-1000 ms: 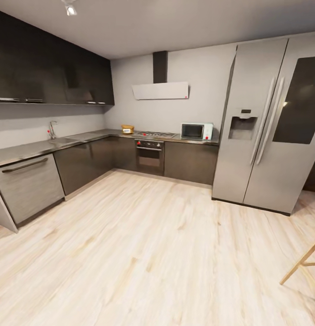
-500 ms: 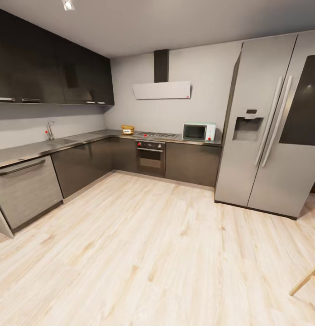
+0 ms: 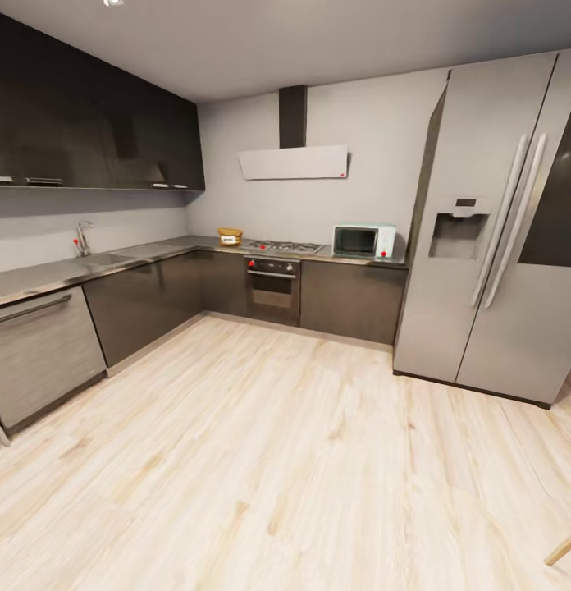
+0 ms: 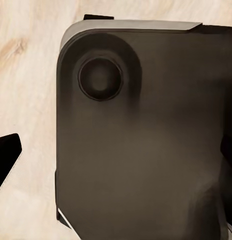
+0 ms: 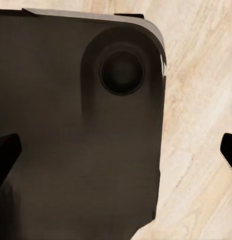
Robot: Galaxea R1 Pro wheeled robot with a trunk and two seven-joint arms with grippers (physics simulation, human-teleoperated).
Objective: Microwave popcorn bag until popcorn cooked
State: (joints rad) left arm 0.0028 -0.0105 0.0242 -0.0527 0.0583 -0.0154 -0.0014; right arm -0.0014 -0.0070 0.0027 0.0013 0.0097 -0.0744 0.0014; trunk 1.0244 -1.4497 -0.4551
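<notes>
The popcorn bag, a small tan sack with a white label, stands far off on the grey countertop, in the back corner just left of the hob. The mint-blue microwave sits on the same counter right of the hob, its dark door closed. No popcorn pieces can be made out at this distance. In the left wrist view, the left gripper hangs over my dark base with its black fingertips spread wide and nothing between them. The right gripper is likewise spread apart, empty, above my base and the wooden floor.
A steel gas hob tops a built-in black oven. A tall silver fridge stands at the right. A sink tap and a dishwasher front line the left counter. Pale wooden floor stretches between me and the cabinets.
The whole head view has shifted: the camera has moved closer to the kitchen and a little leftward, so the fridge slides right and the stool leg nearly leaves the frame. Nothing in the kitchen has moved.
</notes>
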